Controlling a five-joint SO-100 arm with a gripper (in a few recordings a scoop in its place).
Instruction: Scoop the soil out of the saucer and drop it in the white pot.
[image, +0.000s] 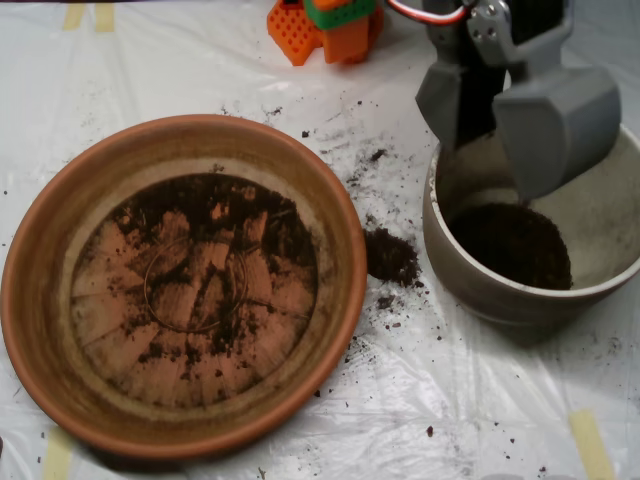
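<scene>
Grey scoop (510, 135) apparently parted, over white pot (520, 300)

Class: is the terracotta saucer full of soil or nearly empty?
Nearly empty. The saucer holds just a thin scatter of soil, with its ridged orange base showing through.

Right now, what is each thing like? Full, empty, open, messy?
Grey clamshell scoop: open, over the pot.
Round terracotta-orange clay saucer: nearly empty, thin soil smears left.
Off-white round pot: upright, dark soil heap inside.
Dark crumbly soil: mostly in the pot.
Spilled clump: on the white plastic sheet.
</scene>
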